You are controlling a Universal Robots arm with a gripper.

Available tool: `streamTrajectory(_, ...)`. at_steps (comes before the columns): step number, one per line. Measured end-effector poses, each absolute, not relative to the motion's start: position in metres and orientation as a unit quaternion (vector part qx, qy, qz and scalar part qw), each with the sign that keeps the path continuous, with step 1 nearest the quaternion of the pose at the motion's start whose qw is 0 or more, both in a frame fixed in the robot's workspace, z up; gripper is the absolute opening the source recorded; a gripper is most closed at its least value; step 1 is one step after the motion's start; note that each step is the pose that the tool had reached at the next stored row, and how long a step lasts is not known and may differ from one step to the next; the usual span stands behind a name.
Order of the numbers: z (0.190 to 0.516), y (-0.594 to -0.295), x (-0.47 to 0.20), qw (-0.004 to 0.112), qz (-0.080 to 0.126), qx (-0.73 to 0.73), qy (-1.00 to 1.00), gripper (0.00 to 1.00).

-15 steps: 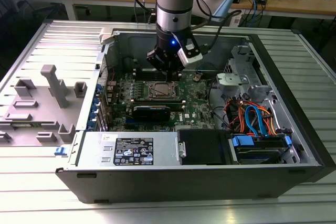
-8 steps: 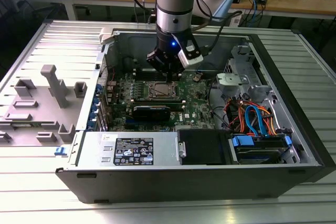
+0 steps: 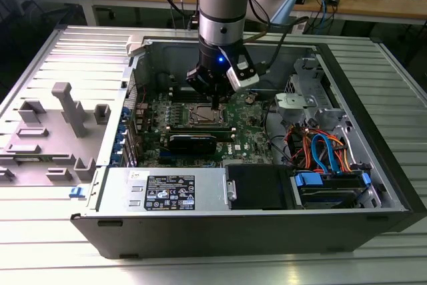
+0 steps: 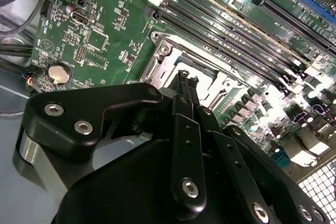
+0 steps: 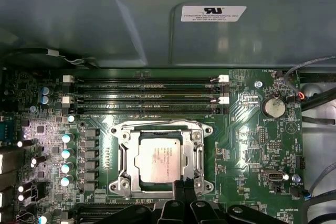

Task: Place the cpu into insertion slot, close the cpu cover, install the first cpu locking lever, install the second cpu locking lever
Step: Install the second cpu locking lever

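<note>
Fingertips of the gripper (image 4: 186, 77) stand pressed together, nothing visible between them, poised just above the near edge of the insertion slot (image 5: 163, 158). In the second wrist view the two black fingers (image 4: 184, 145) run side by side down to a narrow point over the silver rim of the socket. Directly ahead of that point, in the first wrist view, lies the cpu (image 5: 158, 160), its dull grey face up and seated flat inside the socket. The cpu cover (image 5: 126, 153) frames it, lying flat around the chip with its window over the metal face; whether the levers are latched I cannot tell. So the chip sits just beyond the fingertips, square to them, with no long axis to speak of. Beyond the socket run the long black memory slots (image 5: 147, 98), and off to one side the round coin battery (image 5: 273, 107). In the exterior view the arm reaches down into the open computer case (image 3: 373, 165), tip over the socket.
</note>
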State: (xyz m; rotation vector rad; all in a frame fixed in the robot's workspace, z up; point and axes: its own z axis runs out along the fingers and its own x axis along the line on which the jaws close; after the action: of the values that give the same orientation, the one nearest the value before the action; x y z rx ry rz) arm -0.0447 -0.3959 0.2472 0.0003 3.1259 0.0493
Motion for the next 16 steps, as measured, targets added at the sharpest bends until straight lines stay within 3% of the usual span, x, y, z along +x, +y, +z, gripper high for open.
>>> streamTrajectory(16,0.2500,-0.3964,-0.0446,0.008,0.016,0.000,1.000,0.11)
